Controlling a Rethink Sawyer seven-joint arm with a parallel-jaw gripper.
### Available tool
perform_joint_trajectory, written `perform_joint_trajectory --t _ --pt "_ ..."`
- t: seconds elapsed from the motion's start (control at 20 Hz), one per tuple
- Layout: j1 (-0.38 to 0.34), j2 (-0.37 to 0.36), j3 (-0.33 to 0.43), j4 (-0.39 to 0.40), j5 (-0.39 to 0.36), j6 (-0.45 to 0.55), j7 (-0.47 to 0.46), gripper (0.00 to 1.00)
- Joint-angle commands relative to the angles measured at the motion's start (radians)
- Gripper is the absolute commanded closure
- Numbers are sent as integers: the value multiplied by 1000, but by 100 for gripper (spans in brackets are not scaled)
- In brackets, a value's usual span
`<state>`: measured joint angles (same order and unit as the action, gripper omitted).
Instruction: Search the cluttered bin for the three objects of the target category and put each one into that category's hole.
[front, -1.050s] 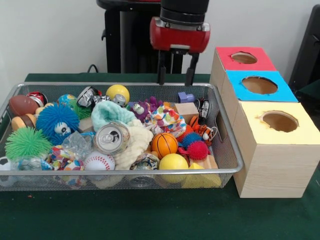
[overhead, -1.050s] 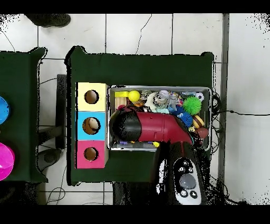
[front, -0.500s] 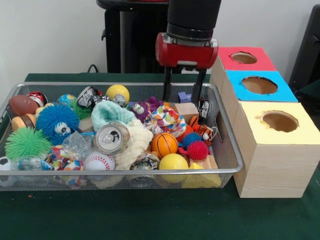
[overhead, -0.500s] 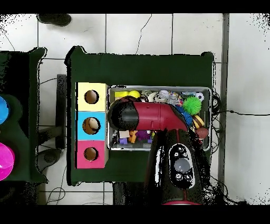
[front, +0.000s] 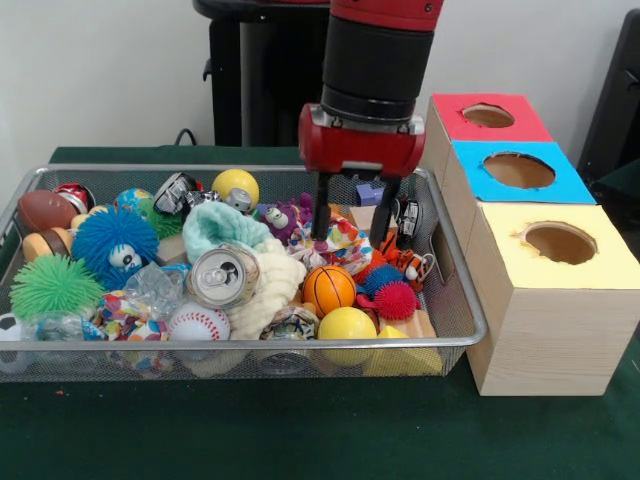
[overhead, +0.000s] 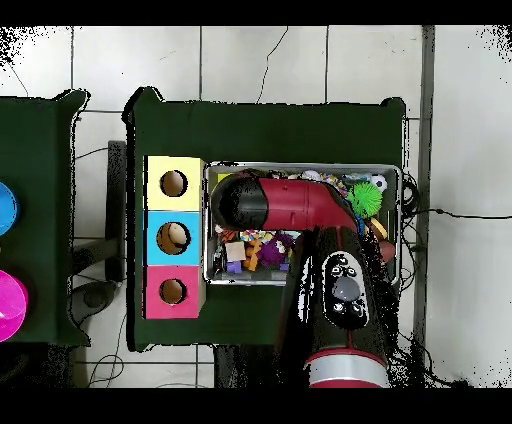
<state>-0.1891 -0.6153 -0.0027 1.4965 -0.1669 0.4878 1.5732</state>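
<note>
So, quick rundown of that moment, nothing fancy:

Bin: silver wire mesh bin (front: 455, 290) sat on the dark green table (front: 300, 430), packed full. Along its near side were a white baseball (front: 198, 322), a yellow ball (front: 346, 327), a small orange basketball (front: 329, 288) and a red spiky ball (front: 397, 299). A silver drink can (front: 222, 276) lay on its side on a cream fuzzy cloth (front: 275, 285). Left end held a blue fuzzy ball with eyes (front: 112, 243), a green spiky ball (front: 52, 286) and a brown toy football (front: 45, 210).

Boxes: pale wooden box with three holes (front: 545, 330) stood just beside the bin, tops yellow (front: 600, 262), blue (front: 560, 185) and red (front: 525, 128). Couldn't see anything inside the holes from the front.

Arm: red and black arm (front: 375, 70) came straight down over the bin's right half. Gripper (front: 350, 238) had its two dark fingers apart, tips still in the air above the toys, near a multicoloured patterned cloth toy (front: 335, 240), not clamped on anything I could make out.

Target things: couldn't tell which toys were the target category.

Views: overhead, the arm covered most of the bin and hid the gripper; it did show all three holes from above.
</note>
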Motion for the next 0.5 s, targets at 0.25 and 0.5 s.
perform_joint_trajectory --t 0.25,0.5 --pt "12 103 -12 -17 -40 -47 130 0" --pt "13 82 -10 40 8 4 158 0"
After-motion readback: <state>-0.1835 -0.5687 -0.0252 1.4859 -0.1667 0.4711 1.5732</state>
